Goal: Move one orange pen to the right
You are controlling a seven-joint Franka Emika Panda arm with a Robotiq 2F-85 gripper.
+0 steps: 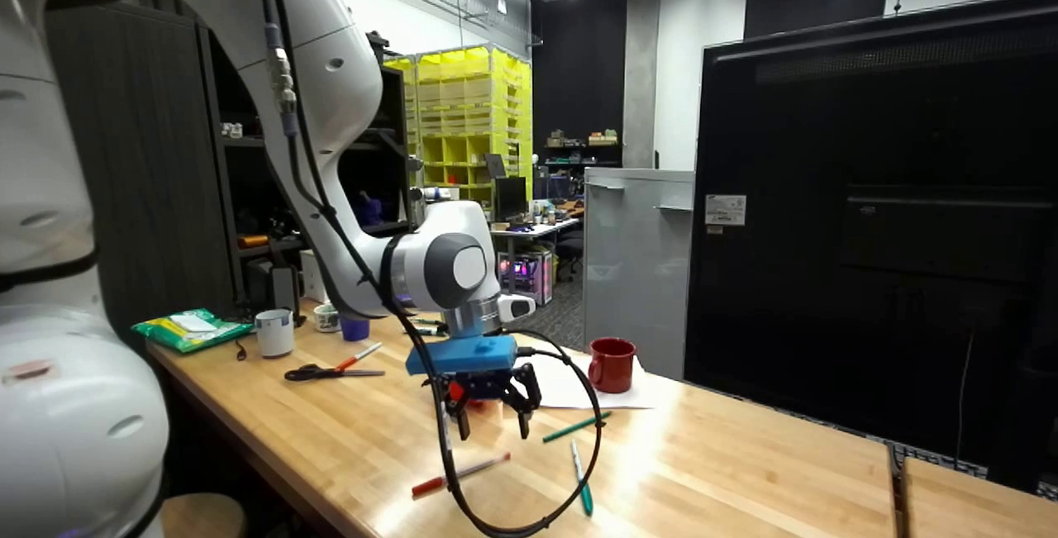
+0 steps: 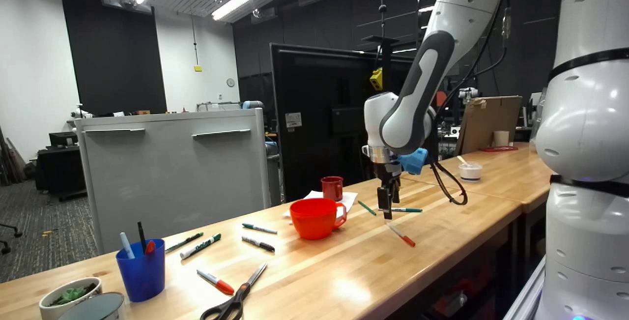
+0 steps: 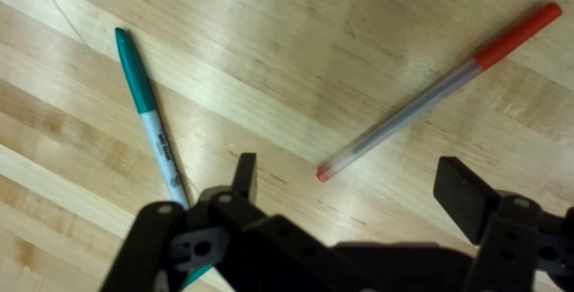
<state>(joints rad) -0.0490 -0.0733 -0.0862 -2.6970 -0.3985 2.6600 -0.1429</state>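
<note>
One slim, straight, orange-red-capped pen (image 3: 439, 92) with a translucent plastic barrel lies flat on the light wooden table (image 2: 314, 271), below my black two-fingered pincer (image 3: 347, 186). State: pincer spread wide, nothing between its fingers, clear of the surface. In the wrist view the pen runs diagonally; its small orange-red end plug (image 3: 324, 173) points toward the finger gap, and its cap (image 3: 518, 36) lies farther off. Expected handling: light, stiff, unlikely to break under moderate force. I judge the barrel smooth and probably round, hence liable to roll if one finger touches first. Grip point: mid-barrel, on the plug side of the cap joint; pulling on the cap alone could separate it, and an end grip could let the pen pivot. Before descending, I should centre over that point and rotate until both fingers close square across the barrel. Descend low for the thin profile without driving the fingertips into the wood. Avoid the teal-capped white marker (image 3: 158, 135), partly covered by one finger's linkage in the wrist view. Apply modest force, lift level, then transfer to the right.
</note>
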